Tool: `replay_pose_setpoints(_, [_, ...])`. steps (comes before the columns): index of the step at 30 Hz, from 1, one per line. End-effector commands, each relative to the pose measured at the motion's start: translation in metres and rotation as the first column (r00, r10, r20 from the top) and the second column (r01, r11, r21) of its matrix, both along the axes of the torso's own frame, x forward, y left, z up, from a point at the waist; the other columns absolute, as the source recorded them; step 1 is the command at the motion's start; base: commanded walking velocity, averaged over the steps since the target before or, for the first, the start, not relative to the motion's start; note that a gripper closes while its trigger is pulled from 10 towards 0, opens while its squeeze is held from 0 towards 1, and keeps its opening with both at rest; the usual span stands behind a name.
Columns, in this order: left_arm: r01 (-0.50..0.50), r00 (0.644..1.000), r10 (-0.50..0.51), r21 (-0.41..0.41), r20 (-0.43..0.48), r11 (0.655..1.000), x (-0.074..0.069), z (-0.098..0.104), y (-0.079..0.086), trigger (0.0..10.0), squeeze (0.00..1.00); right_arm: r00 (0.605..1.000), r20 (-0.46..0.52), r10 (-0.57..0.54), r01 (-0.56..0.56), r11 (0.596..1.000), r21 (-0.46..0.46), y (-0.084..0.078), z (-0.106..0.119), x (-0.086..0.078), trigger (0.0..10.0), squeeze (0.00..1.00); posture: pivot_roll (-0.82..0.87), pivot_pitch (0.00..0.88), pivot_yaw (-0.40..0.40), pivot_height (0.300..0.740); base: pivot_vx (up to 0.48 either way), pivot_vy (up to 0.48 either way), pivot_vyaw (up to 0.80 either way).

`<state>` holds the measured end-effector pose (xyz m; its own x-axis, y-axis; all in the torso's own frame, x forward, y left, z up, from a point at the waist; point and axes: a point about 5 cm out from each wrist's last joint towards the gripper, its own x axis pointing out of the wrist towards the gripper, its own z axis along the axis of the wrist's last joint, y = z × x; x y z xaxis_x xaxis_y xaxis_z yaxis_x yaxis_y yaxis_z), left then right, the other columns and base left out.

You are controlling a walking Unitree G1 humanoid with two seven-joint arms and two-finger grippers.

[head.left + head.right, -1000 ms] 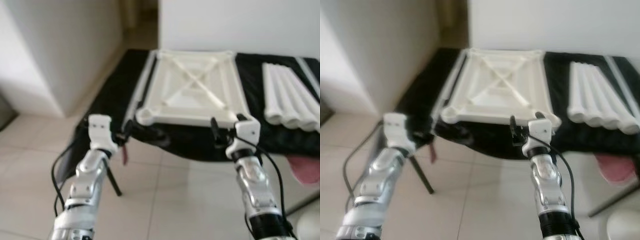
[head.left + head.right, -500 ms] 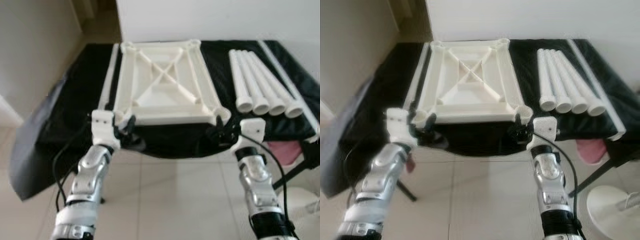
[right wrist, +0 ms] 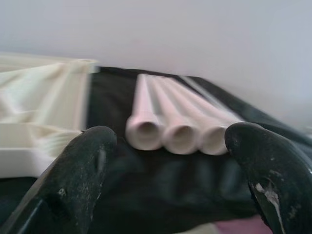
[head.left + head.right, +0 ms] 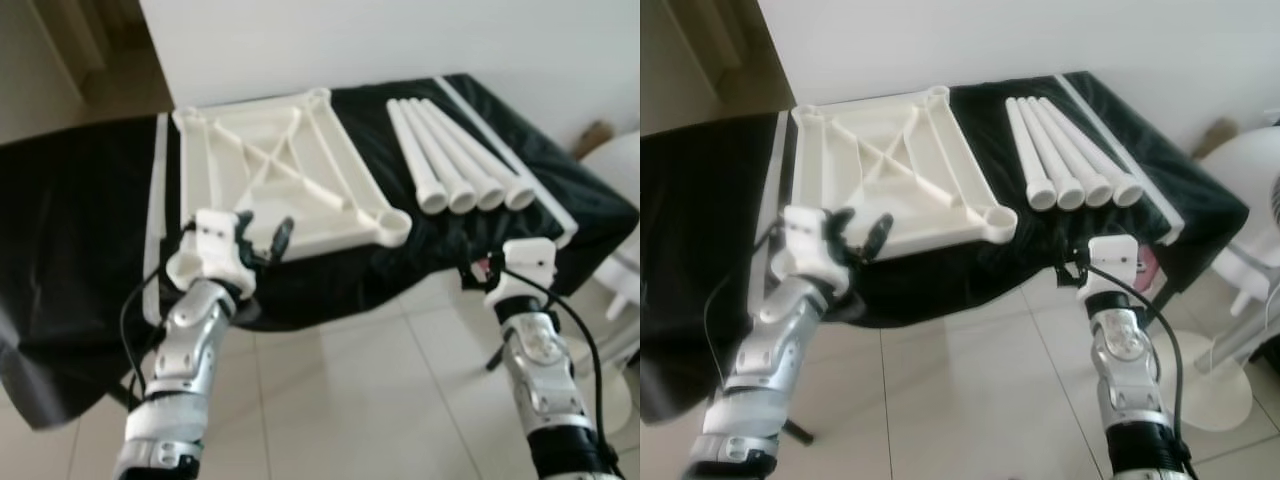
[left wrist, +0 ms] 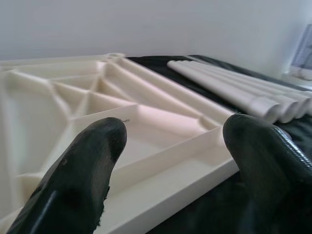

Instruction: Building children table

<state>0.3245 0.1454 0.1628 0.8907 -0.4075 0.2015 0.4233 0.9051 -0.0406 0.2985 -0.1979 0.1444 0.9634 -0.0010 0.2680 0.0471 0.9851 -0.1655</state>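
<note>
Just ahead of the left gripper (image 4: pixel 262 232), a cream plastic tabletop panel with crossed ribs on its upturned underside (image 4: pixel 262 170) is lying flat on a black cloth-covered work table (image 4: pixel 80 210), and the gripper's two black fingers (image 5: pixel 87 165) are standing spread apart, released, with nothing between them, hovering at the panel's near edge; the left wrist view is looking straight across that edge between the parted fingers. Beyond the right gripper (image 4: pixel 1072 275) and a little to its inner side, four white plastic tube legs (image 4: pixel 455 160) are lying side by side, touching, with their open ends facing the robot. The right gripper is hovering at the table's near edge, above the cloth top and apart from the tubes, and its fingers (image 3: pixel 78 170) are likewise spread wide and holding nothing. A round socket at the panel's near right corner (image 4: pixel 395 222) is sitting bare, and the other corners are looking bare too, so no leg is yet standing in the panel. Judging from this, the building is only at its start: the parts are laid out and the underside is facing up ready for legs, while picking up each tube and seating all four in the corner sockets, then turning the table upright, is all remaining to be done.
</note>
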Motion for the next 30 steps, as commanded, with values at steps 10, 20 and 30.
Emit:
replay_pose_setpoints(10, [0.036,0.999,-0.036,-0.019,-0.01,0.999,-0.003,-0.003,0.002,10.0,0.0,1.0,0.013,0.004,-0.004,1.0,0.008,-0.001,0.001,0.001,10.0,0.0,0.0,0.0,0.044,0.74,0.0,0.0,0.0])
replay_pose_setpoints(20, [0.034,0.999,-0.034,-0.017,-0.012,0.999,-0.002,-0.003,0.004,10.0,0.0,1.0,0.019,-0.005,0.005,1.0,0.005,-0.005,0.003,0.002,10.0,0.0,0.01,0.0,0.041,0.74,0.237,0.0,0.0])
replay_pose_setpoints(30, [0.016,1.0,-0.016,-0.01,-0.018,1.0,-0.002,-0.003,0.008,10.0,0.0,1.0,0.022,-0.018,0.018,1.0,0.001,-0.009,0.003,0.002,10.0,0.0,0.01,0.0,0.043,0.74,0.308,0.0,0.0])
